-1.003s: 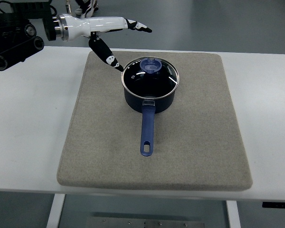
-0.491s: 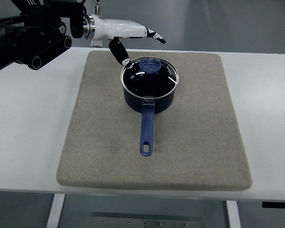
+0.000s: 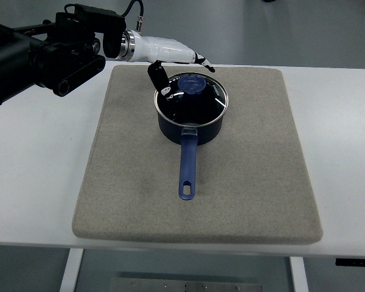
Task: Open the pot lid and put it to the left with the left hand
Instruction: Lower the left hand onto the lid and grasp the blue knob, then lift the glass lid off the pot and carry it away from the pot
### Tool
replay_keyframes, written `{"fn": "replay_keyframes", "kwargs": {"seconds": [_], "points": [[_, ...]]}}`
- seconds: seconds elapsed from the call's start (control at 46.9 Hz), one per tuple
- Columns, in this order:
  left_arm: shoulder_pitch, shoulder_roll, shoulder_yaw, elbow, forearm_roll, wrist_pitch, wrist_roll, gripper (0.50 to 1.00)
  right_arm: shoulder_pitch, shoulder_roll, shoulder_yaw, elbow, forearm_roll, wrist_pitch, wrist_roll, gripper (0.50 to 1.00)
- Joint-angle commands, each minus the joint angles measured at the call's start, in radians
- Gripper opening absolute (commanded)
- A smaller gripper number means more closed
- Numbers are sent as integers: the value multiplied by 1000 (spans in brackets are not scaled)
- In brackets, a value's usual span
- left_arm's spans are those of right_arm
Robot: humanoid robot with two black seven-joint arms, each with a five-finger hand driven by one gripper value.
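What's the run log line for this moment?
left hand open over lid knob | lid on pot | no grasp yet

A white table (image 3: 36, 182) carries a large grey-beige mat (image 3: 249, 182) with rounded corners, laid flat across its middle. Beyond the table's far edge lies grey floor (image 3: 304, 30).

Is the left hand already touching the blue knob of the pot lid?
Cannot tell. In the top view, the left hand overlaps the lid beside the knob, but the steep look-down angle hides whether it makes contact or hovers above.
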Motion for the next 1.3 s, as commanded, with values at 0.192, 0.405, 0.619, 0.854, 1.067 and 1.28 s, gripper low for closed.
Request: {"fn": "replay_keyframes", "kwargs": {"seconds": [0.192,0.405,0.619,0.854,1.067,1.28], "points": [[0,-9,2,0,21,0,0,889,0,0,0,0,0,0,0,917],[-1,-9,2,0,34,-3,0,821,0,0,0,0,0,0,0,917],[-4,-9,2,0,34,-3,0,743,0,0,0,0,0,0,-2,917],[-6,-9,2,0,34,-5,0,703,0,0,0,0,0,0,-2,917],[-6,-9,2,0,34,-5,0,615,0,0,0,0,0,0,0,917],[-7,-3,0,0,32,-3,0,534,0,0,0,0,0,0,0,917]]}}
